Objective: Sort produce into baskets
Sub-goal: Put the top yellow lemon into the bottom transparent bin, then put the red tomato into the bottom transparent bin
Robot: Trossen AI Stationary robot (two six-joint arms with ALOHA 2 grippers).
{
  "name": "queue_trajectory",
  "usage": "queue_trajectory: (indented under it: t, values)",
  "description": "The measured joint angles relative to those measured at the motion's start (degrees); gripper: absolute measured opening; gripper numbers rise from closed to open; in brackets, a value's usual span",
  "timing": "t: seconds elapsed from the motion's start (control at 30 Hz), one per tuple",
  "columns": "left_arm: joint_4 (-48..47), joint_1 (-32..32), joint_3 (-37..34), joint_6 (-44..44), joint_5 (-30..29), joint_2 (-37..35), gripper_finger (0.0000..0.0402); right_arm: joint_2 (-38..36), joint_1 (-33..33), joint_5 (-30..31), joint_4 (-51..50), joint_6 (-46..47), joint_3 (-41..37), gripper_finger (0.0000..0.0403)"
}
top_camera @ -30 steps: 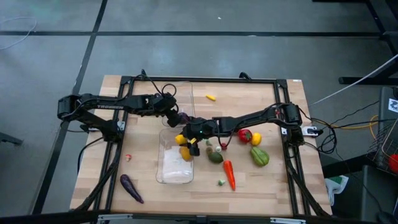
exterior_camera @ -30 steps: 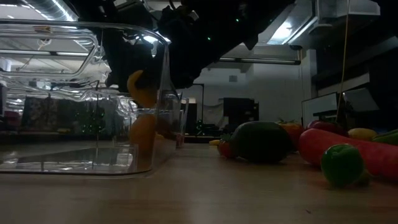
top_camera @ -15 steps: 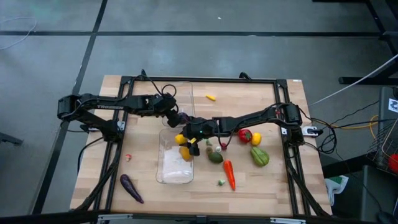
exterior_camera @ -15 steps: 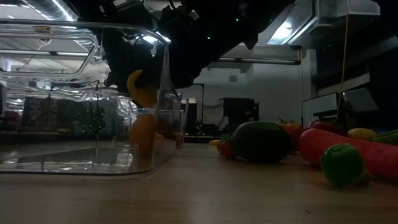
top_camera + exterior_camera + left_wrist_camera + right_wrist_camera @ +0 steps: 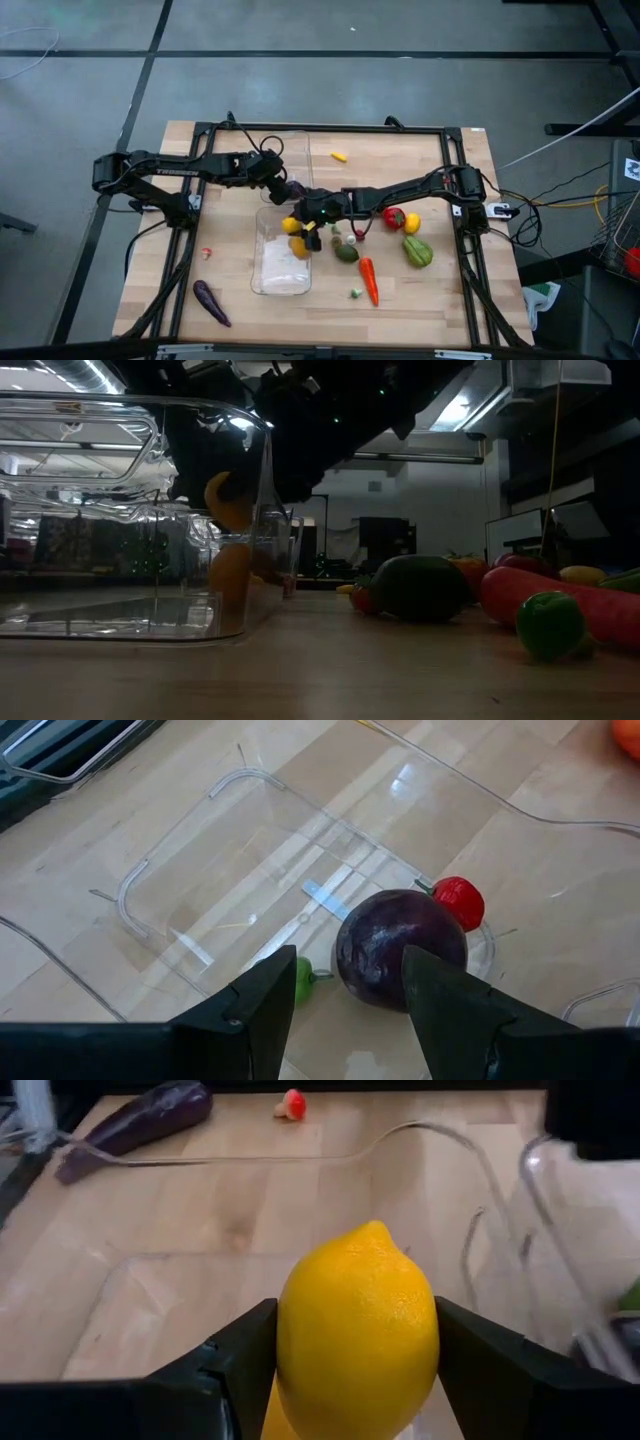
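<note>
Two slim black jointed arms, pale lettering along the left arm [image 5: 165, 170], a small green light on the right arm [image 5: 400, 190], dark cables trailing behind

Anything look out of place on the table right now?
Mostly no. The aubergine and a small red piece lie apart on the left of the near bin, away from the other produce. Nothing is spilled or damaged.
</note>
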Motion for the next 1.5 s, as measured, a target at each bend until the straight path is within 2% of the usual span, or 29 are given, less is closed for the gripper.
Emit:
queue_trajectory:
  t: [0.2, 0.4, 0.7, 0.83, 1.07, 1.2, 1.33, 1.5]
  values:
    - [0.0, 0.0, 0.0, 0.0, 0.0, 0.0, 0.018, 0.0, -0.4, -1.4, -0.8, 0.5, 0.0, 0.0239]
    - [0.0, 0.0, 0.0, -0.2, 0.0, 0.0, 0.018, 0.0, -1.2, -5.6, -0.3, 1.5, 0.0, 0.0247]
    - [0.0, 0.0, 0.0, -0.2, 0.0, 0.0, 0.018, -0.1, -1.6, -7.2, -0.5, 2.4, 0.0, 0.0369]
    - [0.0, 0.0, 0.0, -0.2, 0.0, 0.0, 0.018, -0.1, -1.5, -7.2, -0.7, 3.2, 0.0, 0.0397]
    - [0.0, 0.0, 0.0, -0.2, 0.0, 0.0, 0.018, -0.8, -1.5, -14.1, -2.6, 3.4, 0.0, 0.0382]
    - [0.0, 0.0, 0.0, -0.2, 0.0, 0.0, 0.018, -3.5, -1.5, -14.6, -8.1, 2.3, 0.0, 0.0376]
    - [0.0, 0.0, 0.0, -0.2, 0.0, 0.0, 0.018, -8.0, -1.5, -12.9, -15.6, 0.0, 0.0, 0.0376]
    - [0.2, 0.0, 0.0, -0.2, 0.0, 0.0, 0.018, -14.2, -1.5, -7.0, -28.2, -1.8, 0.0, 0.0376]
